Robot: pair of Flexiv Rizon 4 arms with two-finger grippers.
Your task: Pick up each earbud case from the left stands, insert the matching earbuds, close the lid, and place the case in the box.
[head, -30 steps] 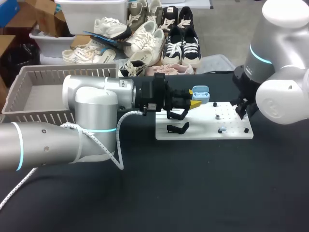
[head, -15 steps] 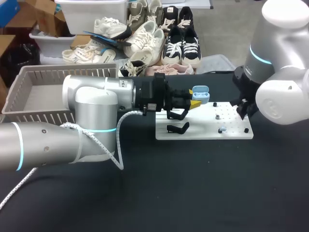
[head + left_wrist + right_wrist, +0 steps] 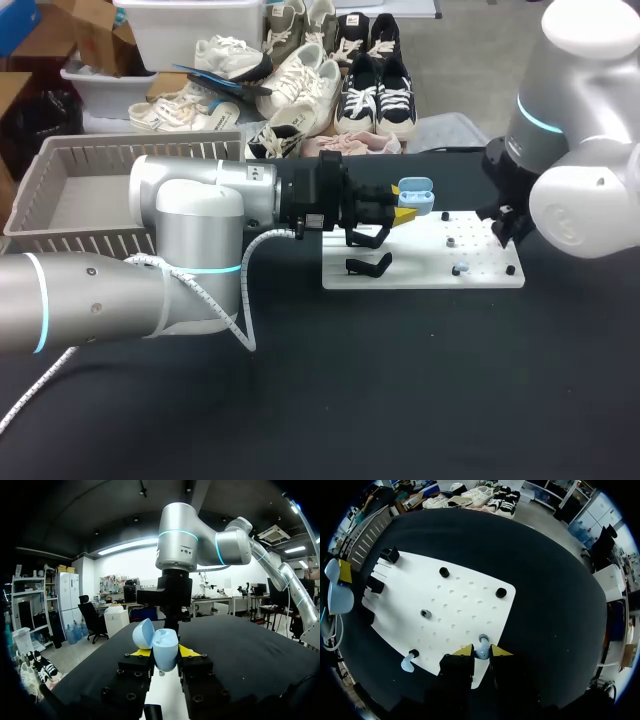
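Left gripper (image 3: 165, 652) stays clamped on the open earbud case (image 3: 165, 644), board's (image 3: 420, 268) eleven o'clock; right gripper (image 3: 481, 650) pinches a half-hidden earbud (image 3: 482, 654).

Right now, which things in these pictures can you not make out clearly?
- Inside of the earbud case: the left wrist view shows only its outer shell, held in the left end effector; in the head view it is too small.
- The earbud at the right end effector: the right wrist view does not settle whether it is gripped; in the head view the end effector covers it.
- The box: in the head view, the left arm covers part of it.
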